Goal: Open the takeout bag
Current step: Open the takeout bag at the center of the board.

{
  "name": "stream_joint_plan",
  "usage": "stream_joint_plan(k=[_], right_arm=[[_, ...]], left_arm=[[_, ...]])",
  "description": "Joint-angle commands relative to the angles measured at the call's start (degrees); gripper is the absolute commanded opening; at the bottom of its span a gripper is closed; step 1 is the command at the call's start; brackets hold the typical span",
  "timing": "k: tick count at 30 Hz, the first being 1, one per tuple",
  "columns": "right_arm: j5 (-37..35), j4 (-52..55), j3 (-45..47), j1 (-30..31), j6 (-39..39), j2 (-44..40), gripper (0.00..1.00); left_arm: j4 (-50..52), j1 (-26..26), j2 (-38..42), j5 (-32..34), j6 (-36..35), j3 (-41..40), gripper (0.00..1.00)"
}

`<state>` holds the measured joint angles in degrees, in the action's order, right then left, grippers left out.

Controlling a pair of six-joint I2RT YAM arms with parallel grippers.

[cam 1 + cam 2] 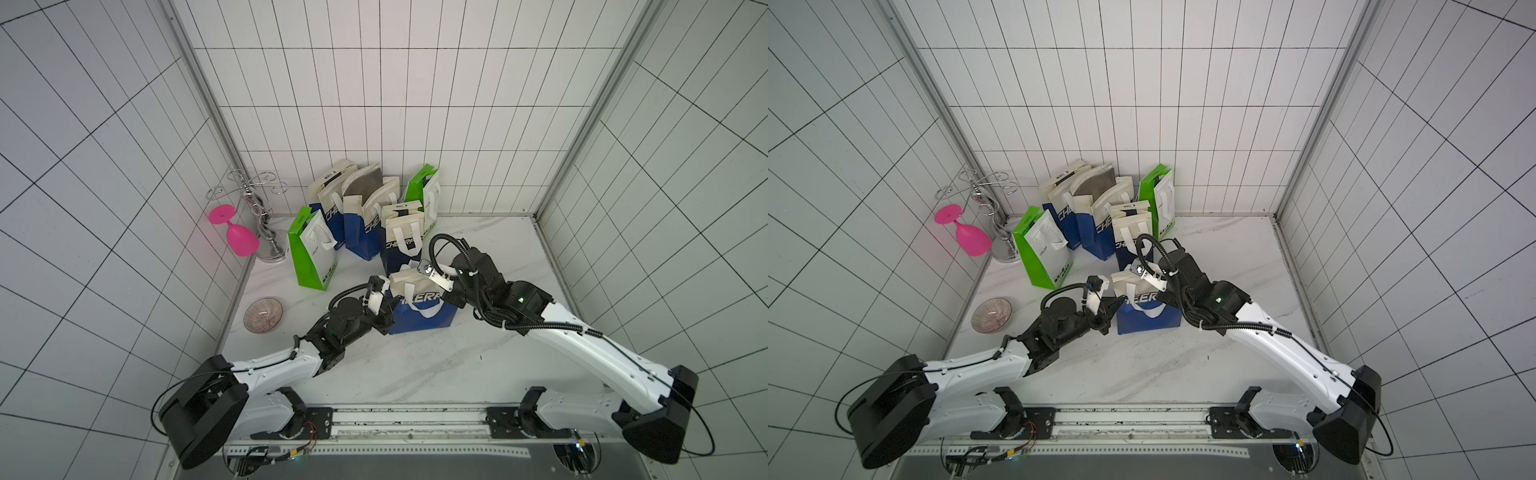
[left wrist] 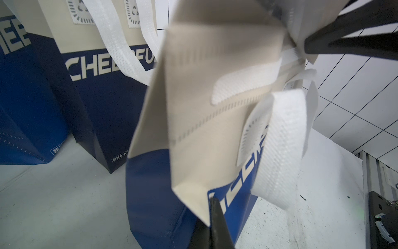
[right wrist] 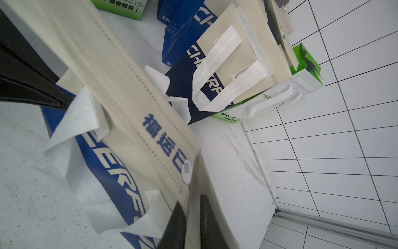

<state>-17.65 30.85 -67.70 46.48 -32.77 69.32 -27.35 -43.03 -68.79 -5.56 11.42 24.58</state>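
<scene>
At the middle of the marble tabletop [image 1: 415, 370], the left gripper [image 2: 212, 201] is pressed together on a cream top corner of the takeout bag [image 2: 193, 129] — the fabric spreads out from between its black fingers. The right gripper [image 3: 190, 200] sits at the opposite end of the same cream rim. Its jaws stand a little apart with the rim running between them, and I cannot tell whether they pinch it or only straddle it.

In both top views the takeout bag [image 1: 419, 318] stands on its blue base between the two claws, with white handles drooping over the lettered front. Just behind it a cluster of blue-and-cream bags [image 1: 365, 216] crowds the back wall, flanked by two green-and-white bags [image 1: 311, 257] — one on each side. Farther toward the robot's left, a pink goblet [image 1: 239, 237] hangs tilted by a chrome rack [image 1: 268, 237], and a patterned bowl [image 1: 263, 314] rests near the table's edge.
</scene>
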Motion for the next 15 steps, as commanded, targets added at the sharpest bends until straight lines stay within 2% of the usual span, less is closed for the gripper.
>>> stream_joint_plan(k=[1, 2, 4, 10, 15], right_arm=[[-2.24, 1.02, 3.1, -0.57, 1.22, 0.55, 0.12], [-2.21, 0.99, 2.91, -0.53, 1.15, 0.71, 0.1], [-2.38, 0.97, 2.14, -0.52, 1.11, 0.9, 0.0], [-2.98, 3.79, -3.75, -0.52, 0.39, 0.91, 0.0], [-7.36, 4.38, -9.25, -0.6, -1.77, 1.2, 0.0]], left_arm=[[4.31, 0.28, 0.35, 0.65, 0.05, -1.49, 0.0], [4.32, 0.29, 0.33, 0.64, 0.05, -1.46, 0.0], [4.33, 0.24, 0.35, 0.64, 0.16, -1.48, 0.0], [4.59, 0.24, 0.69, 1.05, -0.08, -1.51, 0.0], [4.65, 0.29, 0.77, 1.47, -0.08, -1.68, 0.0]])
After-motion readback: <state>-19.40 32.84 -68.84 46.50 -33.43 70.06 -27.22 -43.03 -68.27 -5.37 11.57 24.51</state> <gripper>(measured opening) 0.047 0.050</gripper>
